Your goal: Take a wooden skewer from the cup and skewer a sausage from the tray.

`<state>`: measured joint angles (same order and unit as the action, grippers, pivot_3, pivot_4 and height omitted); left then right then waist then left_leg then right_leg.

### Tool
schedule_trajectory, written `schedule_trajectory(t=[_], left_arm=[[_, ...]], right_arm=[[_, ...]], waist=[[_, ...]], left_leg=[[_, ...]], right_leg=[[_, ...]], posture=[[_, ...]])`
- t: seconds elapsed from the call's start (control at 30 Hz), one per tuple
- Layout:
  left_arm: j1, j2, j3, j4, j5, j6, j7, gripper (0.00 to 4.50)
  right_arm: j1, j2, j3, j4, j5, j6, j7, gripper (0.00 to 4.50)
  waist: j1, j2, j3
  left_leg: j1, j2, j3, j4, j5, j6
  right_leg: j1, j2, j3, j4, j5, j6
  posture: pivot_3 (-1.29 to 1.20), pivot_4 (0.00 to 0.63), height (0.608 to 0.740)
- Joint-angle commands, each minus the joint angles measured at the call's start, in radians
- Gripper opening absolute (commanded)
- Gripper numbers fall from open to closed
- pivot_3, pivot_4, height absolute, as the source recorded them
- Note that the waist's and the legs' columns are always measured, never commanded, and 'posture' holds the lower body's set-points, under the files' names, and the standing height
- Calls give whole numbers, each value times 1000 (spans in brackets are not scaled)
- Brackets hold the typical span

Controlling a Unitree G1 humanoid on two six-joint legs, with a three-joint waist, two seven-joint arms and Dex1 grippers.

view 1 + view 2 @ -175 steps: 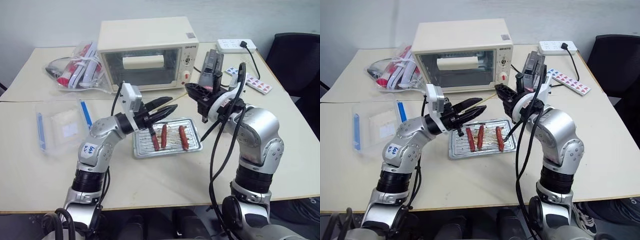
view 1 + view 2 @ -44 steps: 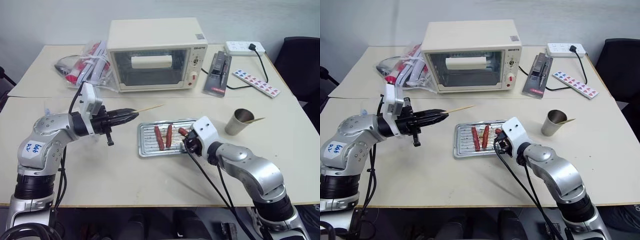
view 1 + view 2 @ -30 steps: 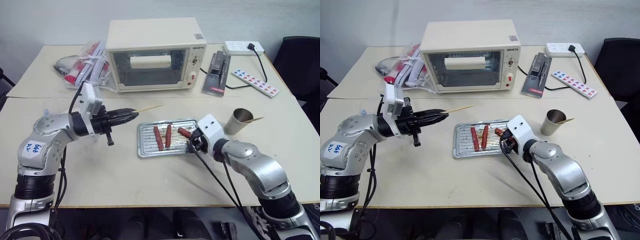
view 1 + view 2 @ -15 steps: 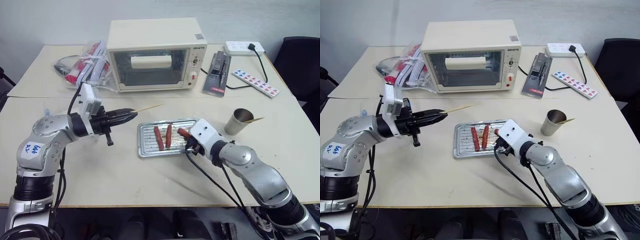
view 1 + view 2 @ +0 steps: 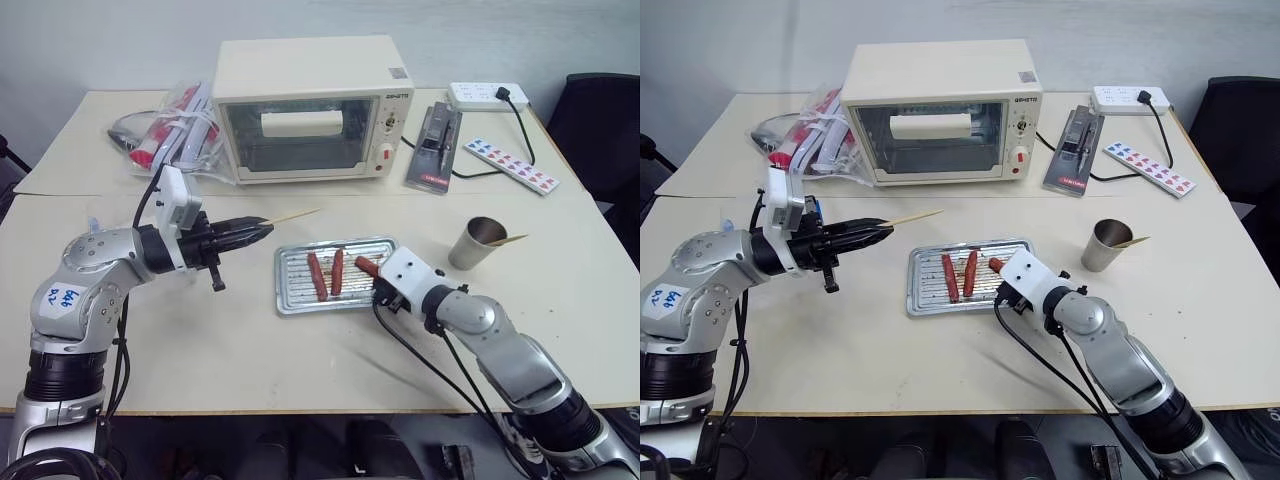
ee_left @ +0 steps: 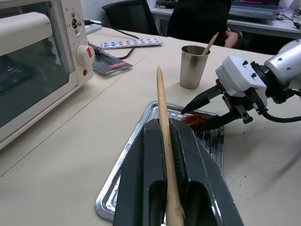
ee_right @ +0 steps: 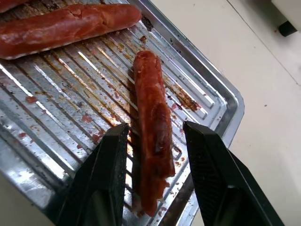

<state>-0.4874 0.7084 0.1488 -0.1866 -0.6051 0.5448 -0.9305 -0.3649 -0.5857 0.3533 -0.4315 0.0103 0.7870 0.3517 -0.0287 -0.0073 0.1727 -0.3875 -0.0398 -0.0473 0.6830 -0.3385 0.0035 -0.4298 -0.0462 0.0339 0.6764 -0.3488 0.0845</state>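
My left gripper (image 5: 262, 232) is shut on the wooden skewer (image 5: 296, 216), which juts level towards the tray (image 5: 284, 299); in the left wrist view the skewer (image 6: 162, 103) lies pinched between the black fingers. Three reddish-brown sausages lie on the tray's ribbed floor, with the rightmost sausage (image 7: 151, 113) between the fingers of my right gripper (image 7: 155, 126). That gripper is open, with a gap showing on both sides of the sausage. The grey tapered cup (image 5: 485, 243) stands right of the tray with another skewer (image 6: 210, 43) in it.
A cream toaster oven (image 5: 312, 105) stands behind the tray. A plastic bag of packets (image 5: 175, 130) lies at the back left. A black case (image 5: 437, 145), a power strip (image 5: 487, 95) and a card of coloured dots (image 5: 518, 165) lie at the back right.
My right wrist has rolled and sunk a long way at the tray's right end, its fingers now astride the rightmost sausage. The left arm and its skewer have moved to the left.
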Motion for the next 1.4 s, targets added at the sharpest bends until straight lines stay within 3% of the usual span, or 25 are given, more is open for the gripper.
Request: schedule_trajectory(t=[0.03,0.1,0.33,0.63,0.8,1.03,1.4], left_arm=[[-16,18,31,-26,-12,-11,-5,0],[-19,19,31,-24,-11,-13,-6,0],[-15,17,35,-29,-9,-19,-2,0],[-8,19,40,-33,-10,-19,-5,0],[-8,38,27,-21,-11,-17,-48,0],[-33,112,-17,18,-6,-20,-202,0],[-110,205,-106,-7,-53,43,-441,0]], right_arm=[[-5,23,-33,30,18,0,40,1927],[-17,31,-57,53,39,8,70,1927],[-51,85,-150,105,132,112,126,384],[-71,105,-221,100,234,238,168,384],[-141,97,-362,71,429,453,267,384],[-300,-61,-487,112,733,795,484,384],[-404,-381,-385,210,1145,827,718,384]], waist=[[0,0,0],[0,-1,-1],[0,-1,-1],[1,-1,-1],[0,-1,-1],[1,-1,0],[3,-1,0]], left_leg=[[0,0,0,0,0,0],[0,0,0,0,0,0],[1,0,0,1,0,0],[1,0,0,1,0,0],[1,0,0,1,0,0],[0,0,0,0,0,0],[-1,0,-1,0,-1,1]], right_leg=[[0,0,0,0,0,0],[0,0,0,0,0,0],[1,0,0,1,0,0],[1,0,0,1,0,0],[0,0,0,1,0,0],[0,0,0,1,0,0],[1,-1,-1,-4,0,0]], posture=[[0,150,740],[0,150,740],[0,150,740],[0,150,740],[0,150,740],[0,150,740],[0,150,740]])
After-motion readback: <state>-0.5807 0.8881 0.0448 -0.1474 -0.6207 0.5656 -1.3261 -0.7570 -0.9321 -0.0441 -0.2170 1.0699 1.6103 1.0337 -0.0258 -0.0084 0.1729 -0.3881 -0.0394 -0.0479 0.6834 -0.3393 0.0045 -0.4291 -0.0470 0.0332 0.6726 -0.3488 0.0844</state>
